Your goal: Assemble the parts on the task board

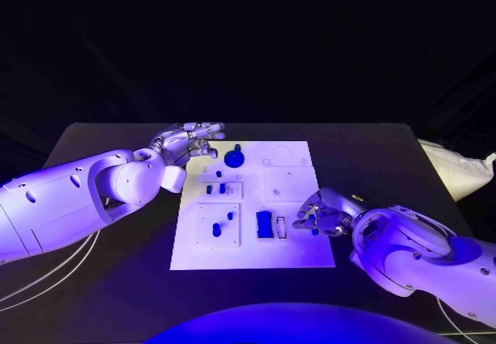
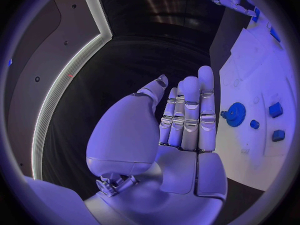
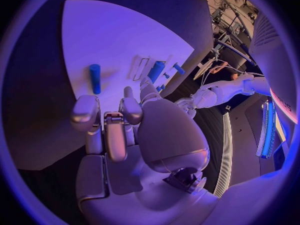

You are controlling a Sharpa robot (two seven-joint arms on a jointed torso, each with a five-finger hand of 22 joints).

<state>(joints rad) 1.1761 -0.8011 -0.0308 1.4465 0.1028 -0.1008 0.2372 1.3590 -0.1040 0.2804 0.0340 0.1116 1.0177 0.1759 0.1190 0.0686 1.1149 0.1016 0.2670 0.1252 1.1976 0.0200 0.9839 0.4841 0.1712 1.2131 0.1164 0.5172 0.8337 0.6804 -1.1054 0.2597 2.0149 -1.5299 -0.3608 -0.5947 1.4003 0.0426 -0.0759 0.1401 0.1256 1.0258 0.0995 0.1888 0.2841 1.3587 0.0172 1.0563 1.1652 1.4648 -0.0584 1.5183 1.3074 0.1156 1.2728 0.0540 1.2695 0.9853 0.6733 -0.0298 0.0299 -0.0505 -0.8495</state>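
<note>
The white board (image 1: pixel 254 208) lay in the middle of the black desk (image 1: pixel 103 287), with small blue pieces scattered across it. The right robot hand (image 1: pixel 315 215) hovered at the board's near right edge, fingers curled inward; whether it pinched a small piece could not be told, since its fingertips were hidden from the wrist camera. Just beside it, toward the board's middle, lay a blue block (image 1: pixel 264 223), its long axis running from the near edge to the far edge. The right hand was much the nearer to it. The left robot hand (image 1: pixel 191 143) hung by the board's far left corner, flat and open, holding nothing, with a round blue gear (image 1: pixel 234 155) just beside its fingertips.
</note>
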